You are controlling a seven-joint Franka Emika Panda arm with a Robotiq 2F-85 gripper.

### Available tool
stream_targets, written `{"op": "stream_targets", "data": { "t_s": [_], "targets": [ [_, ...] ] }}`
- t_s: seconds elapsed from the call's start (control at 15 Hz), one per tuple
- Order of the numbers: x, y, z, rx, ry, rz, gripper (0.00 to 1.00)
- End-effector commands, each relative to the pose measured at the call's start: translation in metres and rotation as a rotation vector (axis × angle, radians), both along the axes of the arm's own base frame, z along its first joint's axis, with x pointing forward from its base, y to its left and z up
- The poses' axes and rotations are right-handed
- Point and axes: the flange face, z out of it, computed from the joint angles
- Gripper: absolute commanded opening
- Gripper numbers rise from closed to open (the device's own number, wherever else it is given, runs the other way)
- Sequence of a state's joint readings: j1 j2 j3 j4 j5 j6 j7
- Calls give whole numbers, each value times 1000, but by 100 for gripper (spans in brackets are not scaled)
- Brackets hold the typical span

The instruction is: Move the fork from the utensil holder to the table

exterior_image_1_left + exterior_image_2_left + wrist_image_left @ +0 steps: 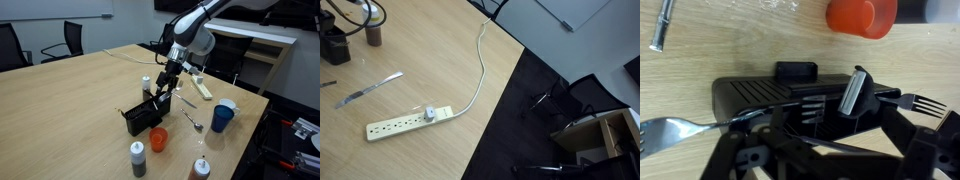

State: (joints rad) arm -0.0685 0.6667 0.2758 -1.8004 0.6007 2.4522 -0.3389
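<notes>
In an exterior view the tool [163,90] above the utensil holder [143,118] shows its jaws standing open. In the wrist view its dark frame covers the near side of the utensil holder and the middle of the fork [675,130], whose head runs off the left edge; the top edge clips an orange cup [860,15]. In an exterior view a black thing [332,45] is cropped at the left edge, too little showing to name it
</notes>
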Motion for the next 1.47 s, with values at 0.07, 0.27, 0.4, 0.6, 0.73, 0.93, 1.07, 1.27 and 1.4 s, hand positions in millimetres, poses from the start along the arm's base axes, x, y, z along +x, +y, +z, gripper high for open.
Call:
{"op": "stream_targets", "data": {
  "t_s": [0.07,0.27,0.4,0.6,0.73,0.93,1.07,1.27,1.4],
  "targets": [
    [0,-1,-2,54,0,7,100],
    [-1,-2,-5,59,5,2,100],
    [-1,-3,-7,60,5,0,100],
    [-1,-5,-9,60,9,-1,100],
    [-1,-5,-10,62,5,-3,72],
    [0,-7,-8,64,-3,-4,52],
    [1,-7,-8,67,-4,-4,38],
    [1,-7,-9,71,-3,-5,17],
    [1,-8,-9,72,-3,-8,3]
  ]
}}
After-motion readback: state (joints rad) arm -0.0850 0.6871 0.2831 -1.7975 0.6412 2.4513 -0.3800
